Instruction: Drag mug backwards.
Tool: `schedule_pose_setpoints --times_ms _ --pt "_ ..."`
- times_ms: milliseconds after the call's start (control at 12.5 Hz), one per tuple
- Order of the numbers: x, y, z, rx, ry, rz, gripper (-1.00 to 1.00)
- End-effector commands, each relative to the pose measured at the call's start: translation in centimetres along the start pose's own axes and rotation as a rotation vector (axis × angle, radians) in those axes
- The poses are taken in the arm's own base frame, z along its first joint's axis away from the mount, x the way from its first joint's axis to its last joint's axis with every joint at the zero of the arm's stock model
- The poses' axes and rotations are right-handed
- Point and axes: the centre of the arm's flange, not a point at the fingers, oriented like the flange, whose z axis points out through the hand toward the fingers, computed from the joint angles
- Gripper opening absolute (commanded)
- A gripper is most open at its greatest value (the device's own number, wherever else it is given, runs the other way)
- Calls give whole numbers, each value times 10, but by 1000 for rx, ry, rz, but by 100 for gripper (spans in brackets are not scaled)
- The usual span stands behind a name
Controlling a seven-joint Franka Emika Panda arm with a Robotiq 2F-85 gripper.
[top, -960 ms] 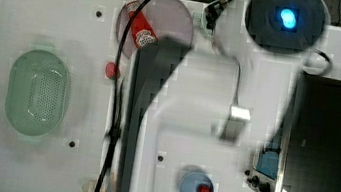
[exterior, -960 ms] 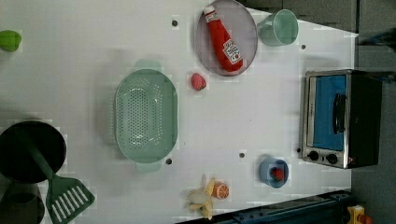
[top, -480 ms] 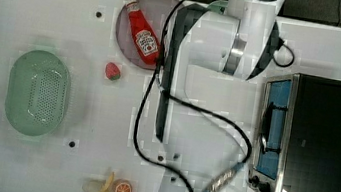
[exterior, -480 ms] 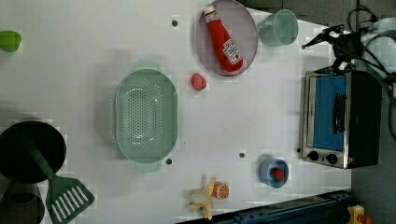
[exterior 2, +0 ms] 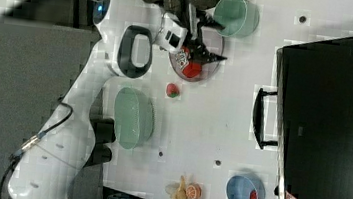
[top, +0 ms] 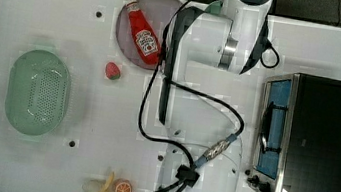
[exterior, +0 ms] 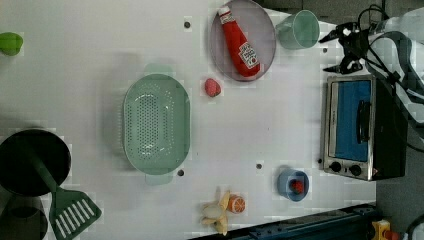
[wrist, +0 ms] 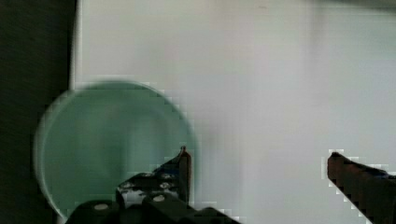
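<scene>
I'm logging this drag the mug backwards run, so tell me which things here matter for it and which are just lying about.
Job: mug; pincer, open beside it.

Lying about: plate with ketchup bottle; strawberry; basket; oven; blue dish; banana; spatula.

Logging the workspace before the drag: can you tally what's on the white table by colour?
Green: 4 - mug, basket, spatula, small green item
Red: 3 - ketchup bottle, strawberry, small item in the dish
Purple: 1 - plate
Blue: 1 - dish
Silver/black: 1 - toaster oven
Black: 1 - pan
Yellow: 1 - banana
Orange: 1 - small round item
Total: 13
</scene>
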Motion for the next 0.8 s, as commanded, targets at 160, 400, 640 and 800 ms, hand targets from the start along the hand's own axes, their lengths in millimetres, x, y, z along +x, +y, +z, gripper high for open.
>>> schedule_pose_setpoints --times_ms 160,400,640,800 --pt "-4 -10 45 48 -15 153 100" --pt "-9 -13 72 77 -58 189 92" --pt "-14 -15 71 81 -64 183 17" --pt "-12 -14 71 81 -64 184 -29"
